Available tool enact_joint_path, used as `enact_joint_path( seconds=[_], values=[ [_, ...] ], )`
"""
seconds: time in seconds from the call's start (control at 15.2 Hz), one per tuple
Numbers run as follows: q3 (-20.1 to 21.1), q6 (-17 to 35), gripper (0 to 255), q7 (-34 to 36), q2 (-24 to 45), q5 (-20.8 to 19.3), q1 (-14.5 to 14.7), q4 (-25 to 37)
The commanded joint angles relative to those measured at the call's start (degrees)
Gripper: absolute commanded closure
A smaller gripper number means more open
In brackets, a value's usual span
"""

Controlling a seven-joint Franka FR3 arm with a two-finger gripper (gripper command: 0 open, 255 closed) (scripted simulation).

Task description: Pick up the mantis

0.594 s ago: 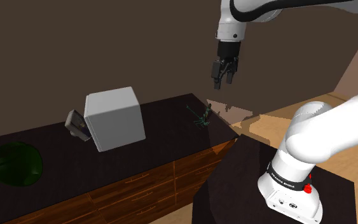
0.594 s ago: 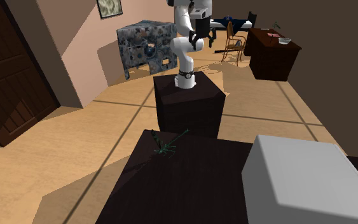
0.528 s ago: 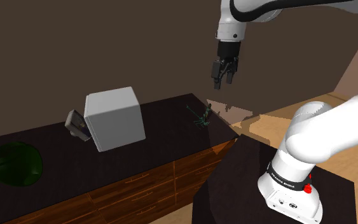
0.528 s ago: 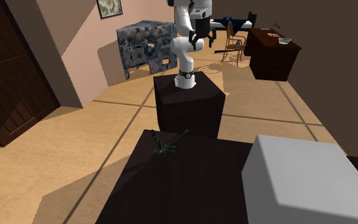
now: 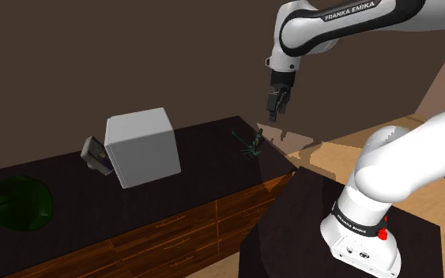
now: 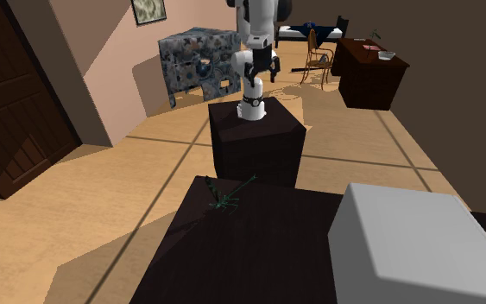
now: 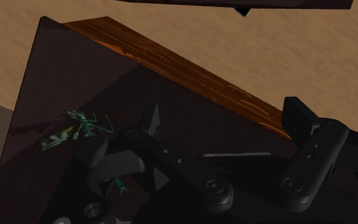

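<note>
Slender green mantis point(image 5: 252, 145) standing near the end of the dark cabinet top point(image 5: 205, 170).
The all-black two-finger gripper point(image 5: 276, 103) hangs well above it, offset toward the shoulder view's right, jaws apart and empty. Seen from the wrist, the mantis sits outside the gap, beyond one finger, so the hand likely must shift sideways before descending.

I'm seeing the mantis point(image 5: 252, 145), a small, thin green insect with spindly teal legs, standing on the dark worktop point(image 5: 205, 162) close to its corner edge. In the wrist view its body is showing yellow-green.
</note>
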Motion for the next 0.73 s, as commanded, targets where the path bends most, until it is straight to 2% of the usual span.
enact_joint_path(
  seconds=[0.0,0.4,0.66],
  values=[
    [-2.2,3.7,0,-4.3,2.5,-1.3,0.0,-0.9],
    [-8.9,14.7,0,-16.8,13.1,-3.4,0.9,-0.9],
    [-13.1,21.8,0,-25.9,22.1,-2.2,2.2,1.1]
  ],
)
